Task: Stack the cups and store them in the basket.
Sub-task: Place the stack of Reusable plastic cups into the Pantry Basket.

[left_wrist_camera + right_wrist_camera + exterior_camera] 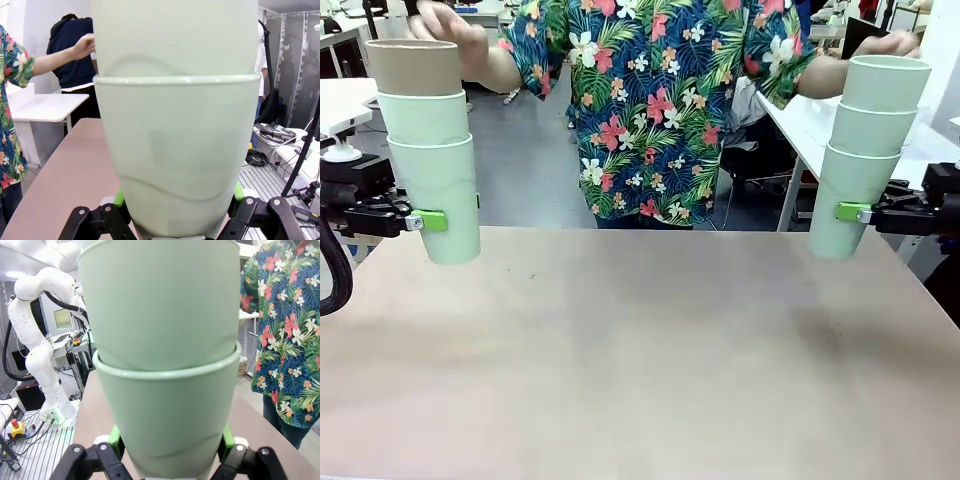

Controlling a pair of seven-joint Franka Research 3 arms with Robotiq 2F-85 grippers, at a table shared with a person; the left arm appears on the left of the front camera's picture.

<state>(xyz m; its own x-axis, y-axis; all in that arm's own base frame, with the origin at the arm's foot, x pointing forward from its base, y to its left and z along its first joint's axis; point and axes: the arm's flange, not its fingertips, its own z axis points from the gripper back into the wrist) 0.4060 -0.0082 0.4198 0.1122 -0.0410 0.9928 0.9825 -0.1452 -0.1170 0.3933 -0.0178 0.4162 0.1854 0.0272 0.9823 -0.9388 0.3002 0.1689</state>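
Two stacks of cups hang above the table. At the left, my left gripper point(428, 220) is shut on the bottom mint cup point(440, 205) of a stack of three, with a tan-brown cup point(414, 67) on top. In the left wrist view that stack point(177, 150) stands between the green pads. At the right, my right gripper point(852, 212) is shut on the lowest cup of a stack of three mint cups point(865, 150), tilted slightly; the right wrist view has it point(165, 405) up close. The basket is out of view.
A person in a flowered shirt point(655, 100) stands at the far edge, arms spread, one hand point(445, 22) near the left stack's top and the other point(890, 42) near the right one's. The brown tabletop point(640, 350) is bare. White tables stand either side.
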